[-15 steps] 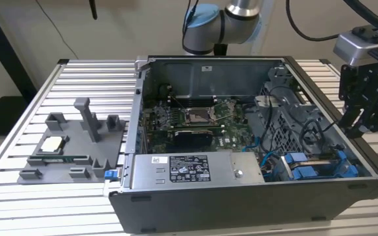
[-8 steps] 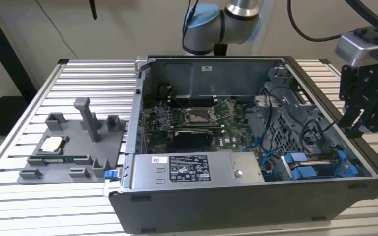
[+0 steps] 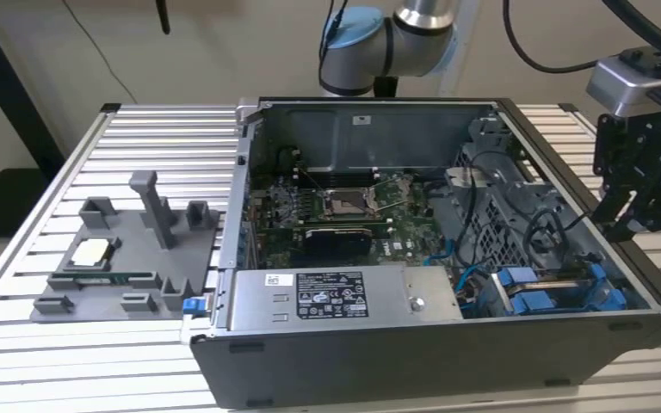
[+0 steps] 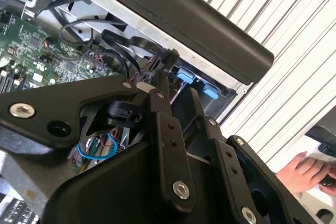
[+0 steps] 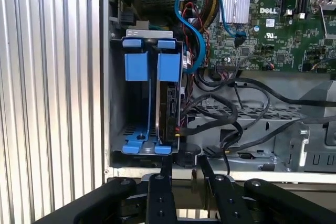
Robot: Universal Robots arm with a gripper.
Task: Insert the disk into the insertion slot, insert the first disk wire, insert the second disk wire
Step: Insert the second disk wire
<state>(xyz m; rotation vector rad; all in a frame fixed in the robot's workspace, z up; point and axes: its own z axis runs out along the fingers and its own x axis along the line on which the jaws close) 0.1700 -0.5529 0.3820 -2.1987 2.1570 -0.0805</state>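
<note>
At the exterior view's left, on the slatted metal bench (image 3: 32,344), a grey moulded fixture (image 3: 135,258) is seen. A small pale square chip (image 3: 89,251) and a thin green memory stick (image 3: 113,277) are held in its recesses. Beside it, at the middle, an open computer case (image 3: 423,361) is laid on its side. Within it the green motherboard (image 3: 342,206) is bedded toward the back, and the grey power supply box (image 3: 330,297) with stickers is set along the near wall.

Further to the right, in the case's near corner, the insertion slot (image 5: 116,98) is found: a grey sheet-metal bay with a perforated floor. Two blue carriers are stood in it side by side. One (image 5: 136,66) is seen as a bare frame; the other holds the disk (image 5: 169,108). The disk is seated inside the slot, on edge, so that its thin dark side is shown between bright blue tabs. Black cables (image 5: 220,124) are led up to its exposed edge, though whether they are plugged in cannot be told. A blue cable (image 5: 184,24) is looped between the carriers and the motherboard.

At the far right the tool (image 3: 635,219) is hung over the case's rim, just outside the slot. In the first wrist view its fingers (image 5: 160,187) are shown a little apart, with nothing gripped between them.
</note>
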